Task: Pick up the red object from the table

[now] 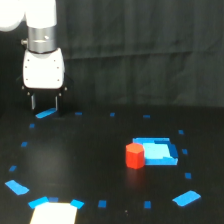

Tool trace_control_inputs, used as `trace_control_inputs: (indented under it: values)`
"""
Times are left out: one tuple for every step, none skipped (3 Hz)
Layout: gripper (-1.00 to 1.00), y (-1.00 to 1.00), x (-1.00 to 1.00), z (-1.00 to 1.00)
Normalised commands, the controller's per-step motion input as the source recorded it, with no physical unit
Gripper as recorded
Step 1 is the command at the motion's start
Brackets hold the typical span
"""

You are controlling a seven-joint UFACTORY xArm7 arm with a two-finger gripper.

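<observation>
The red object [134,156] is a small red-orange faceted block standing on the black table [90,160], right of centre in the exterior view. It touches the left side of a flat blue square piece [159,151]. My gripper [45,102] hangs at the far left, well away from the block and just above the table's back edge. Its two dark fingers [34,102] point down with a gap between them and nothing held.
Small blue tape marks [102,203] dot the table in a rough ring. Larger blue pieces lie at the front left [17,187], front right [186,198] and under the gripper [45,114]. A pale patch [54,213] sits at the front edge. A dark curtain hangs behind.
</observation>
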Motion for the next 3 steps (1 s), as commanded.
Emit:
trace_control_inputs:
  values:
    - [1.00, -0.51, 1.00, -0.10]
    - [1.00, -0.13, 0.96, -0.68]
    - [0.90, -0.11, 1.00, -0.45]
